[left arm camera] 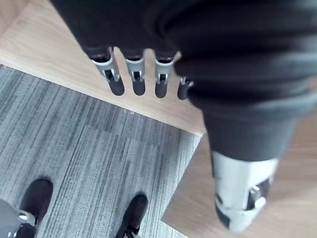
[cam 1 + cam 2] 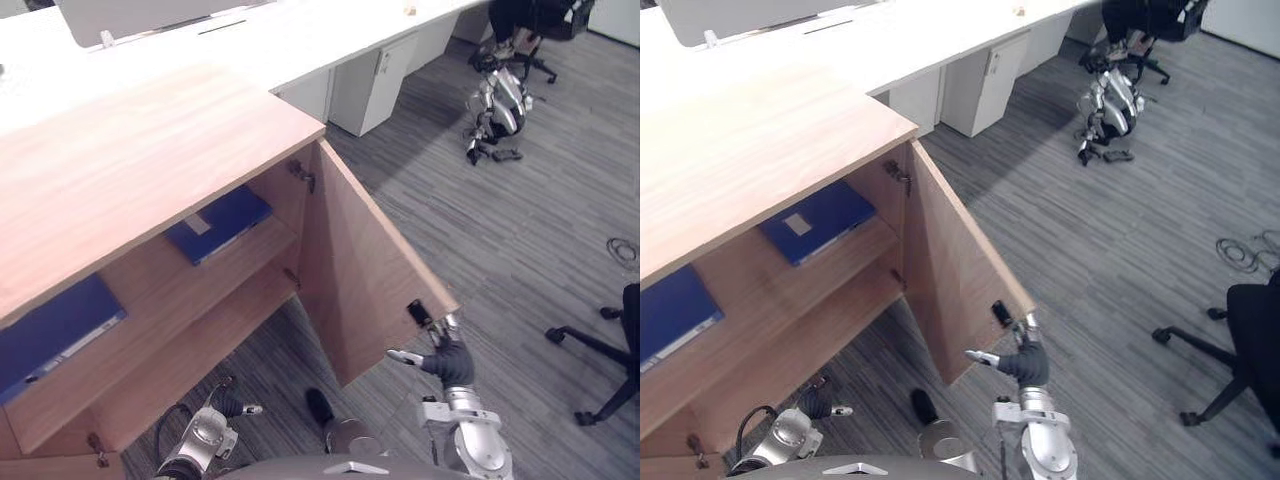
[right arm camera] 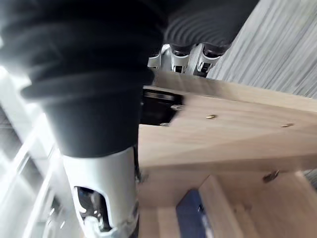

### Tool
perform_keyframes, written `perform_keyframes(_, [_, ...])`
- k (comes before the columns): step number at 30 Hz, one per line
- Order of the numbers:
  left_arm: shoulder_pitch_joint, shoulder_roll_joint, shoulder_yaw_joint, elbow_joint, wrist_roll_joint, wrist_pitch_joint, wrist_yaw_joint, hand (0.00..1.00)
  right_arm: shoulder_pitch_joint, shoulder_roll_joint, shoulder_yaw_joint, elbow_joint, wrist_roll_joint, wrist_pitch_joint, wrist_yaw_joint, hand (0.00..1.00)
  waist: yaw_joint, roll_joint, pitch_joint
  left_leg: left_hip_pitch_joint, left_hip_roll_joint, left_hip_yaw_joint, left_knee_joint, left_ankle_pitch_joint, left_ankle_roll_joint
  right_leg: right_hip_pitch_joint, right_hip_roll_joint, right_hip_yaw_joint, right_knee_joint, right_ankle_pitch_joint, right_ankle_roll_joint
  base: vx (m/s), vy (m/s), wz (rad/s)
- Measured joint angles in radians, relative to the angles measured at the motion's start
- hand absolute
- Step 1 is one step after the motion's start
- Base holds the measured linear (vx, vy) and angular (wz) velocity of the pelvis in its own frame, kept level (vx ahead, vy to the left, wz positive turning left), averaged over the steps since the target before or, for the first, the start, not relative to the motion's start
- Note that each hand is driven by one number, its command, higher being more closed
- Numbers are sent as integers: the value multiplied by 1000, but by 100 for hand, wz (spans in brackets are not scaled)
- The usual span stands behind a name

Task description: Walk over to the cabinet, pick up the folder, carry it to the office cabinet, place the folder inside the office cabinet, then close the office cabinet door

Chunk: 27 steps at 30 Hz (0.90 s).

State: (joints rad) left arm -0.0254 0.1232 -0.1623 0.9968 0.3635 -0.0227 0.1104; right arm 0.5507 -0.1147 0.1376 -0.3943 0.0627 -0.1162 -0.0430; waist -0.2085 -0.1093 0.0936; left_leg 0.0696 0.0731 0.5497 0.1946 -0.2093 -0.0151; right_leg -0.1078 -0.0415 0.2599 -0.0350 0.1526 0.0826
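Lying flat on the upper shelf of the office cabinet, near the hinge side, the folder is already sitting inside, with a second blue folder farther along the same shelf. The door is standing wide open. The right hand is reaching up to the door's outer corner by the black handle, fingers straight against the edge and thumb spread away. The left hand is hanging low with relaxed, straight fingers, holding nothing. Closing appears to be the step in hand; next, the right hand is likely needing to push the door steadily round toward the cabinet front.
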Motion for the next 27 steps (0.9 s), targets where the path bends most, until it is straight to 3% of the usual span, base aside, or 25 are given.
perform_keyframes(5, [12, 16, -38, -1, 34, 0, -10, 0, 16, -12, 139, -26, -99, -17, 57, 0, 49, -51, -23, 0, -1, -89, 15, 2, -2, 26, -12, -85, 57, -49, -5, -42, -21, 49])
perform_keyframes(10, [48, 56, -36, -5, 34, 1, -10, 0, -7, -7, 159, -22, -110, -17, 57, 0, 81, -95, -40, -31, -6, -177, 35, -2, 6, 57, -33, -171, 60, -76, -15, 10, 17, 51])
perform_keyframes(14, [58, 77, -32, -19, 34, 2, -10, 0, -50, 9, 154, 27, -109, -18, 55, 0, 108, -96, -41, -71, -20, -250, 46, 1, 17, 63, -54, -246, 63, -90, -21, 64, 26, 60])
perform_keyframes(18, [51, 83, -34, -35, 34, 3, -8, 0, -189, 31, 124, 243, -97, -10, 40, 0, 139, -96, -40, -106, -31, -325, 46, 8, 30, 75, -66, -318, 59, -100, -35, 64, 15, 55])
perform_keyframes(27, [56, 75, 56, -34, 31, 4, 16, 0, -368, 30, 11, 501, -30, -7, -37, 0, 178, -79, -38, -146, -60, -452, 2, 55, 48, 88, -87, -438, 59, -89, -22, 21, -4, 45])
